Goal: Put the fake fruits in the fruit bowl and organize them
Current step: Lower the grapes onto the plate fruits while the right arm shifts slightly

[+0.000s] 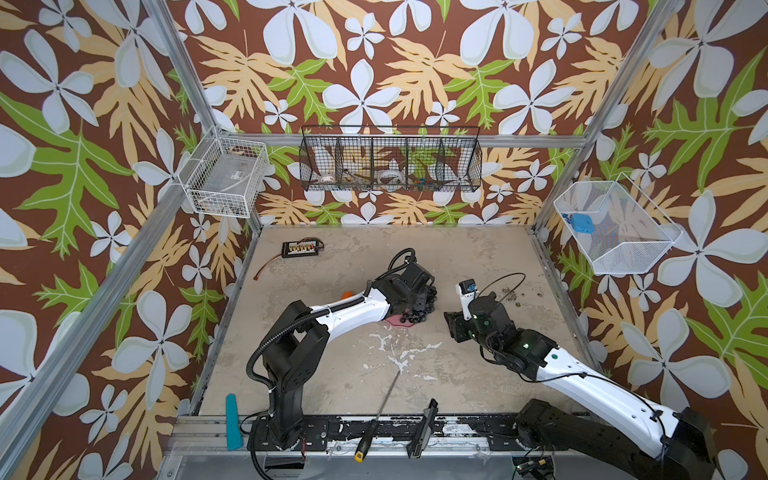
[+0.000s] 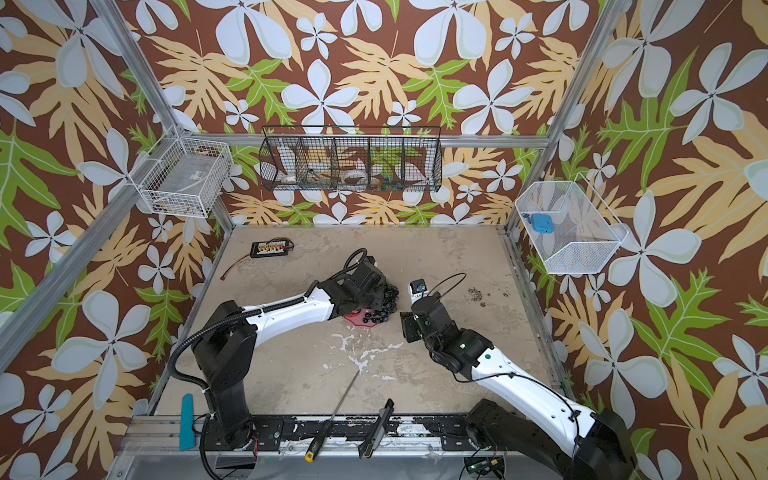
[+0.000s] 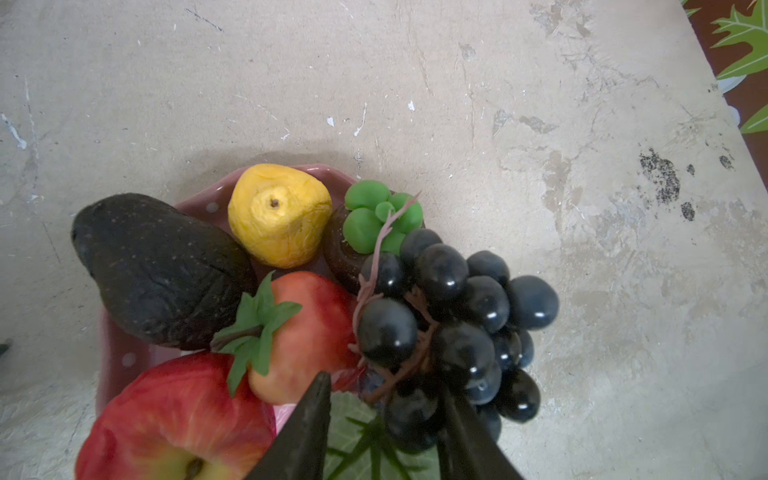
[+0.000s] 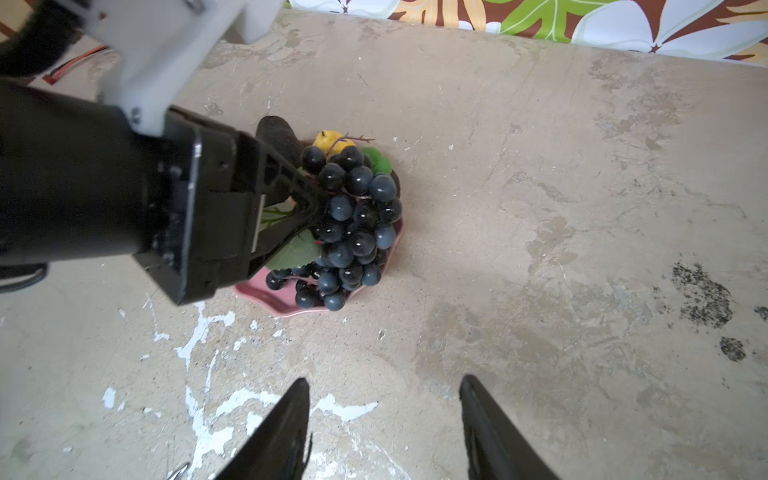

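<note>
The pink dotted fruit bowl (image 3: 120,361) (image 4: 270,297) (image 1: 401,324) holds a dark avocado (image 3: 162,270), a yellow lemon (image 3: 278,216), a red apple (image 3: 174,419), a smaller red fruit with a green leafy top (image 3: 307,328) and a brown-green piece (image 3: 374,216). The dark grape bunch (image 3: 449,307) (image 4: 357,232) (image 2: 384,301) lies over the bowl's edge. My left gripper (image 3: 383,384) (image 4: 316,208) hangs over it, jaws parted around its leaf and stem. My right gripper (image 4: 385,379) (image 1: 451,322) stands open and empty over bare table. An orange bit (image 1: 347,295) peeks from behind the left arm.
A black connector board (image 1: 300,248) with wires lies at the back left. A screwdriver (image 1: 379,415), a black tool (image 1: 424,428) and a teal piece (image 1: 232,422) lie at the front edge. Wire baskets (image 1: 390,160) hang on the walls.
</note>
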